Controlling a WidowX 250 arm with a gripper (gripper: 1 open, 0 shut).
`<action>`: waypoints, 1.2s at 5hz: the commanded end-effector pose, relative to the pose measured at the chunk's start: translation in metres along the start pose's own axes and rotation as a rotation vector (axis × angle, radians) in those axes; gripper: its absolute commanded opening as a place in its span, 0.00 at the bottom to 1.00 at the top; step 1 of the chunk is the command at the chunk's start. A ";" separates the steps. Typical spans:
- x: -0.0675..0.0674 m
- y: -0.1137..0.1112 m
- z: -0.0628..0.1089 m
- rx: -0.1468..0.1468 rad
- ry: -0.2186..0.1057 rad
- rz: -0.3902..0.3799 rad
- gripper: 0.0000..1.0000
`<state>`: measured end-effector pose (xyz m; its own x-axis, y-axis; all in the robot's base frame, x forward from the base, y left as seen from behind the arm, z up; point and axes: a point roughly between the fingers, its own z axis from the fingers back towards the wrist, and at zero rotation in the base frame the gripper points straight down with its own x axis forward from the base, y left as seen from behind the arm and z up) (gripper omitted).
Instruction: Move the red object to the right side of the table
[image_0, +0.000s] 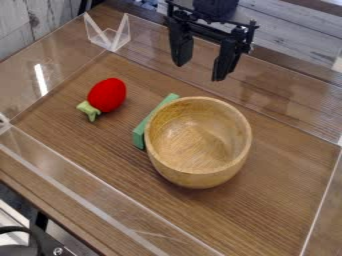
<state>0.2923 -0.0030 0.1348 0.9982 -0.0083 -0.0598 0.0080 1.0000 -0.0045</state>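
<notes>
Red object (107, 95) at nine o'clock, unheld.
Hand (210, 60) raised toward twelve, fingers spread, presumably for clearance before a grasp; bowl (199, 142) at five o'clock likely calls for routing around it.

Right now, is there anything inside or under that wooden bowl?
The wooden bowl looks empty inside. Its underside is hidden, so I can't say what is beneath; a green piece shows beside its rim.

The brown table (290, 181) bears a wooden bowl (199, 160), green piece (155, 120) and red object (107, 95).
</notes>
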 end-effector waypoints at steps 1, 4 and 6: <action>-0.004 0.009 -0.014 0.006 0.033 -0.058 1.00; -0.029 0.096 -0.016 0.048 -0.001 -0.044 1.00; -0.027 0.138 -0.032 0.065 -0.024 -0.020 1.00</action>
<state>0.2601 0.1295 0.0903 0.9962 -0.0329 -0.0804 0.0357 0.9988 0.0331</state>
